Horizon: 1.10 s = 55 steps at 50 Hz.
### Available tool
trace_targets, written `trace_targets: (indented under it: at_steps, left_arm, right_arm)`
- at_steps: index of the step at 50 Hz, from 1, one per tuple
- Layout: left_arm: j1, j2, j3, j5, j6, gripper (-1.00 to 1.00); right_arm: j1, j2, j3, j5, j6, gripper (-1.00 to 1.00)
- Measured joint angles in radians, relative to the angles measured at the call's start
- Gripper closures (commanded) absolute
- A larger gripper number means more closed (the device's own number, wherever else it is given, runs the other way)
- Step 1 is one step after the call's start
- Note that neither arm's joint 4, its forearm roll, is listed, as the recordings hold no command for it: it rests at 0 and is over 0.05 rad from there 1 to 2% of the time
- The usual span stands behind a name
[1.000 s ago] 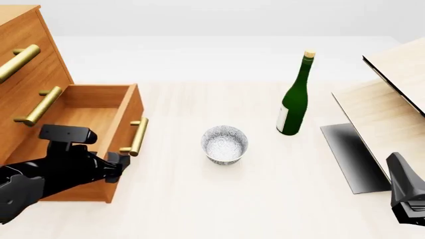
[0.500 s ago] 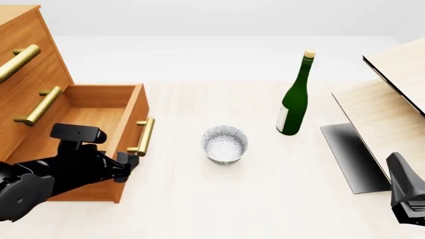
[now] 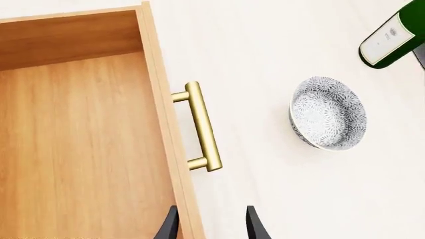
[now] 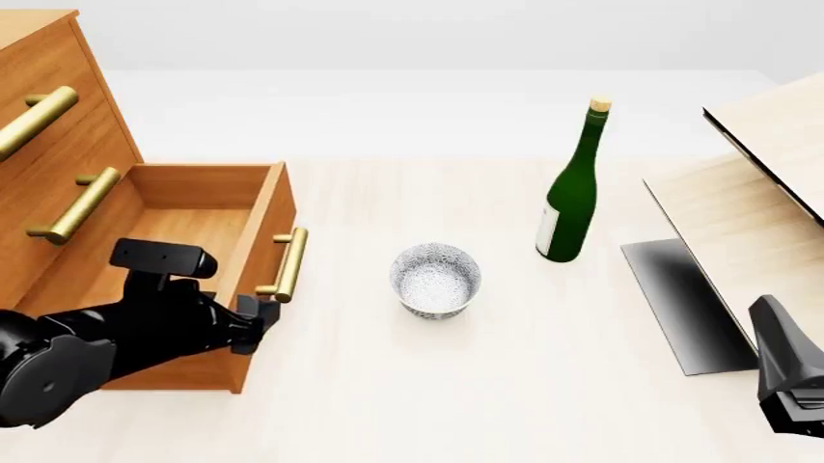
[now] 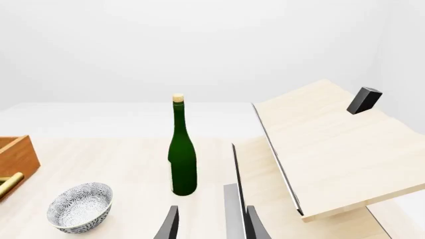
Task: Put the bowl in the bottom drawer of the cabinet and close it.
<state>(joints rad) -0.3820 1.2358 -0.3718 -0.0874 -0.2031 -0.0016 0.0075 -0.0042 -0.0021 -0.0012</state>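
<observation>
Bottle label too small to read; L gripper spread, nothing between.

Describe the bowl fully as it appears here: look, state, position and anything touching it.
The bowl is small, round and white with a fine blue-grey speckled pattern inside and out, ceramic by its look. It stands upright and empty on the pale table, between the open bottom drawer and the green bottle, apart from both. Neither gripper touches it; only the table does.
</observation>
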Motion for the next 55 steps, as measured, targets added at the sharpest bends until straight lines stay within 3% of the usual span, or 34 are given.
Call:
trace_targets:
  at_steps: [25, 55]
  left_arm:
    - [-0.011, -0.026, -0.001, 0.022, 0.029, -1.0]
    - [-0.024, -0.292, 0.004, 0.172, 0.048, -1.0]
  right_arm:
    - [0.0, 0.0, 0.0, 0.0, 0.0, -1.0]
    - [0.0, 0.0, 0.0, 0.0, 0.0, -1.0]
